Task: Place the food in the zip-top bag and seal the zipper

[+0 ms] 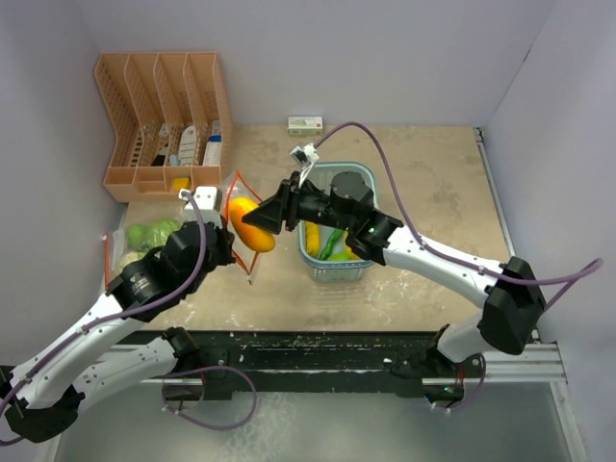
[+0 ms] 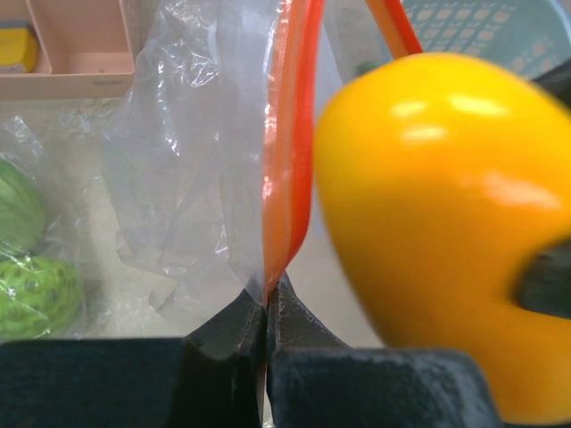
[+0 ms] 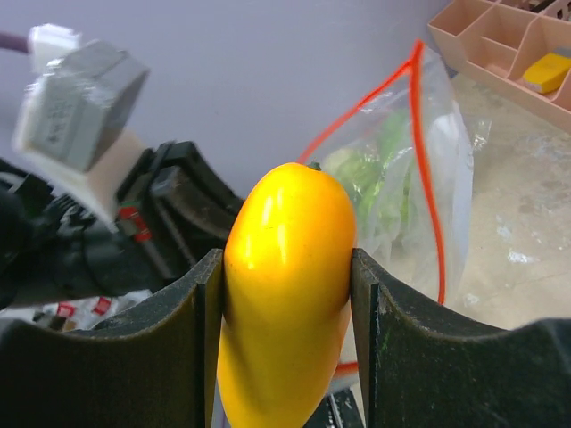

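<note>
- Pinching the orange zipper rim point(image 2: 290, 160) of the clear zip-top bag point(image 2: 187, 178) with the left tool point(image 2: 268, 310), tips pressed together on the plastic with no gap showing.
- Holding that rim up off the desk point(image 1: 423, 192), with the bag's mouth upright and turned toward the right arm in the top view.
- Gripping a yellow-orange fruit point(image 3: 285, 294) across its middle in the right tool point(image 3: 285, 267), a dark finger point(image 3: 201, 339) flat against each side and the jaws part way apart around it.
- Hanging in the air right at the bag's mouth, narrow end toward the opening; touching the rim or just short of it, cannot tell.
- Lying inside another clear bag at the left of the desk: two pale-green cabbages point(image 1: 154, 234), seen through the plastic.
- Sitting just right of the bag, under the right arm: a teal basket point(image 1: 337, 271) with a yellow fruit point(image 1: 312, 237) and a thin green chili point(image 1: 334, 243) in it.
- Standing at the back left corner: a peach file organizer point(image 1: 159, 106), with small packets in its slots and a yellow piece point(image 1: 180, 183) in its front tray.
- Resting at the back edge, well apart from the rest: a small white-and-green box point(image 1: 305, 123).
</note>
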`<action>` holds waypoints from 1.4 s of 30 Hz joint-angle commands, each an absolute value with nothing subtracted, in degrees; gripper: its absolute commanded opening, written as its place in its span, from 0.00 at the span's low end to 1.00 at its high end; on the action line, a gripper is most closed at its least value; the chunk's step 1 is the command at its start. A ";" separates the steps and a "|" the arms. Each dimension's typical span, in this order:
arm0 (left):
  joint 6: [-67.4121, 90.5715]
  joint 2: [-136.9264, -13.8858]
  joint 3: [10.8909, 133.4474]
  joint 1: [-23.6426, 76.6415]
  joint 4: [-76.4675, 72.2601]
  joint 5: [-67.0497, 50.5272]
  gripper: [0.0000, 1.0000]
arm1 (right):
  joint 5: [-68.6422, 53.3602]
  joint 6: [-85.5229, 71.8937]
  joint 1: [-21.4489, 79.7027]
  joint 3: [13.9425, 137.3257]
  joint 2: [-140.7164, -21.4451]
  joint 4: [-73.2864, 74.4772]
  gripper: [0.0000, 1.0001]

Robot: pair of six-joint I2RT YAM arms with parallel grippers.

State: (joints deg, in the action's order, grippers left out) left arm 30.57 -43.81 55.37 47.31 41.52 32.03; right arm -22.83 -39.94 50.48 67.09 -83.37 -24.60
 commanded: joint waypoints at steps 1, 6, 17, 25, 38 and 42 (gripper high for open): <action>31.52 -42.56 54.18 47.10 34.67 28.46 0.00 | -15.68 -46.20 52.17 66.39 -85.38 -34.28 0.18; 32.64 -41.84 52.02 47.15 29.77 25.05 0.00 | -2.11 -45.24 54.82 66.09 -86.03 -27.99 0.18; 33.13 -42.21 51.32 47.11 26.56 23.59 0.00 | 23.98 -35.65 62.64 79.89 -92.63 0.77 0.62; 33.35 -41.84 51.24 47.08 27.00 23.79 0.00 | 26.01 -31.80 62.89 79.51 -90.16 2.92 0.98; 34.56 -39.00 49.36 47.11 33.30 28.54 0.00 | 19.78 -26.91 62.21 66.09 -64.86 -0.04 0.94; 35.22 -38.01 49.86 47.11 34.83 28.16 0.00 | 25.74 -30.62 57.51 71.34 -68.36 12.64 0.90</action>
State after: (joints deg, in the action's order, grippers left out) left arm 33.69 -39.27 49.39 46.96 34.70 27.14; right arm 20.03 -28.80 61.60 67.18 -64.60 2.83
